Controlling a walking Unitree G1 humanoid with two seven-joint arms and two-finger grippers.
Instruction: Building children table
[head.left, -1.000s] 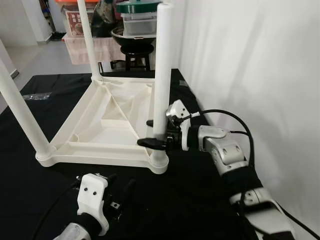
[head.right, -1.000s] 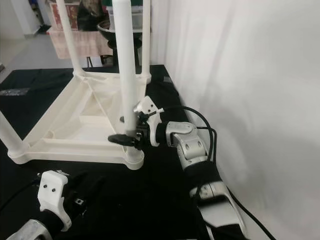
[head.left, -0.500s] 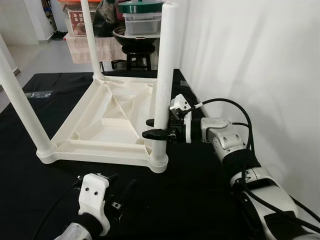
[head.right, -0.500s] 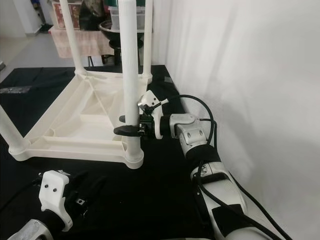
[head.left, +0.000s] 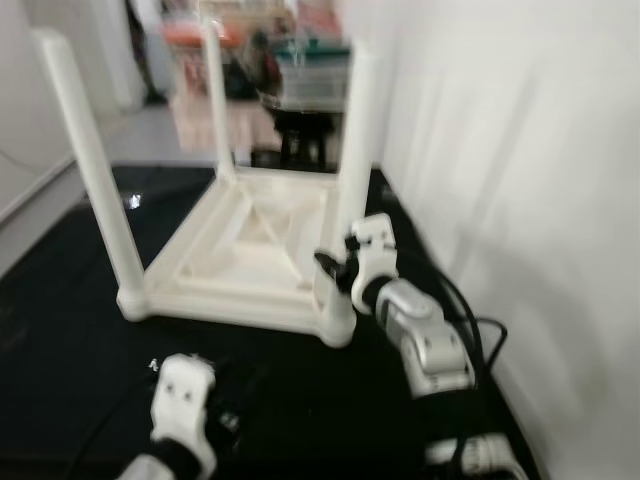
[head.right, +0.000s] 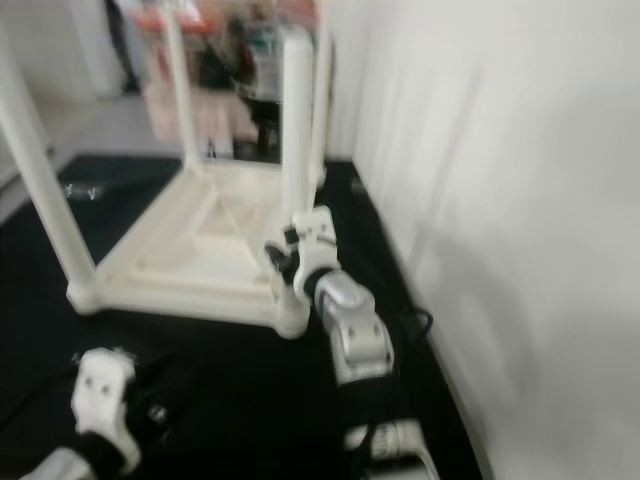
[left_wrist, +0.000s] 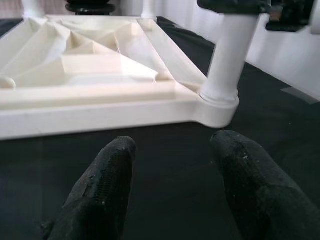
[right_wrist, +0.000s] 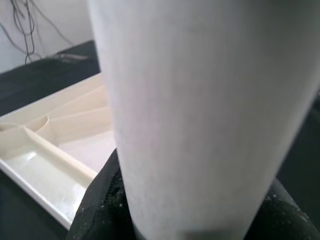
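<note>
A white plastic children's table (head.left: 250, 235) lies upside down on a black cloth, its legs pointing up. My right gripper (head.left: 335, 272) is shut on the near right leg (head.left: 355, 150), low down, just above the corner socket. In the right wrist view the leg (right_wrist: 200, 110) stands between the black fingers (right_wrist: 100, 205). My left gripper (left_wrist: 172, 165) is open and holds nothing. It hovers low over the cloth, in front of the table's near edge, pointing at that same leg (left_wrist: 227, 65).
The black cloth (head.left: 60, 330) covers the surface all round the table. A white wall (head.left: 520, 150) runs close along the right. Boxes and a dark stool (head.left: 300, 140) stand behind the table. A black cable (head.left: 480, 340) loops beside my right arm.
The whole picture has shifted and blurred, so the camera has moved. My right gripper stays clasped on the near right leg. The left gripper has kept its place.
</note>
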